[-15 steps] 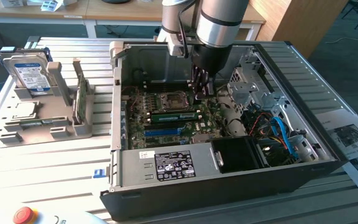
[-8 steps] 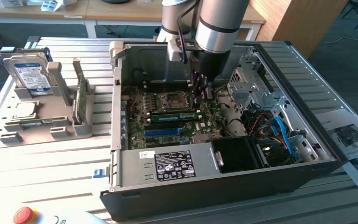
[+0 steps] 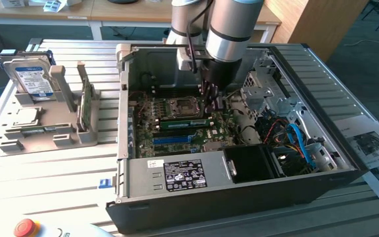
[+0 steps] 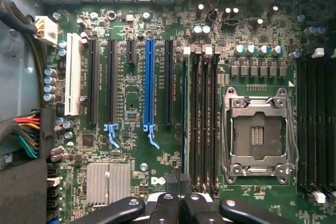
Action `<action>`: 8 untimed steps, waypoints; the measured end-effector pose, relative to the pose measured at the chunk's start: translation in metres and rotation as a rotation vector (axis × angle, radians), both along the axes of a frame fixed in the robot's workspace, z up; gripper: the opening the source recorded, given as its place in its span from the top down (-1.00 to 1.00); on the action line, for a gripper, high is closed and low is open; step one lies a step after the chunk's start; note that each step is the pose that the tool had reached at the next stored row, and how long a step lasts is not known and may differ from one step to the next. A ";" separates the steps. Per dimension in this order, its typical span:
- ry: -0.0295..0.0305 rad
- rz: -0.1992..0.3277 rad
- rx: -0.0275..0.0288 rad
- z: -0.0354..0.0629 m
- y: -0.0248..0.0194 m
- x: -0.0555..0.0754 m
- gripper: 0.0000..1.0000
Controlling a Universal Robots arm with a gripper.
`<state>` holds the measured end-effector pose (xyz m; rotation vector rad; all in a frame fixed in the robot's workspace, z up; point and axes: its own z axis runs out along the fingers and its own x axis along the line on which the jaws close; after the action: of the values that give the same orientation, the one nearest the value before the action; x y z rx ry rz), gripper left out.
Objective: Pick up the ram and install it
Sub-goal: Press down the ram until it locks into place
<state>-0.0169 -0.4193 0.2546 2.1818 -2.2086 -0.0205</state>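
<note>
the slim green ram stick with its row of black chips (image 3: 183, 123) stands on edge in a memory slot of the green motherboard (image 4: 126, 103), just beside the square metal processor socket (image 4: 257, 135). in the wrist view it is seen edge-on as a thin line (image 4: 185, 119) running along the first black slot of the bank, between the long bright-blue plastic slot (image 4: 149, 82) and the socket. it is judged to be placed there because that slot is where it is meant to be seated.

the black two-fingered gripper (image 4: 178, 182) is lowered into the open black computer case (image 3: 242, 197) and held directly over one end of the stick (image 3: 210, 96). its fingers are pressed together. the board's edge is not pinched between them, at most only touched from above. the closed, vertical pose would suit bearing down on the stick's top edge so that it is driven home.

the grey plastic parts rack (image 3: 51, 138), with a silver hard drive (image 3: 31, 76) propped in it, is set close beside the case, toward the exterior view's left.
</note>
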 end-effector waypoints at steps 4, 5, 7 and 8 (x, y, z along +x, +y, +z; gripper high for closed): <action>0.0001 0.000 -0.0003 -0.0007 0.0000 0.000 0.80; 0.0001 0.000 -0.0002 -0.0007 0.0000 0.000 0.80; 0.0000 0.000 -0.0002 -0.0008 0.0000 0.001 0.80; -0.0001 0.000 -0.0001 -0.0008 -0.0001 0.003 0.80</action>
<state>-0.0141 -0.4194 0.2537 2.1815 -2.2089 -0.0203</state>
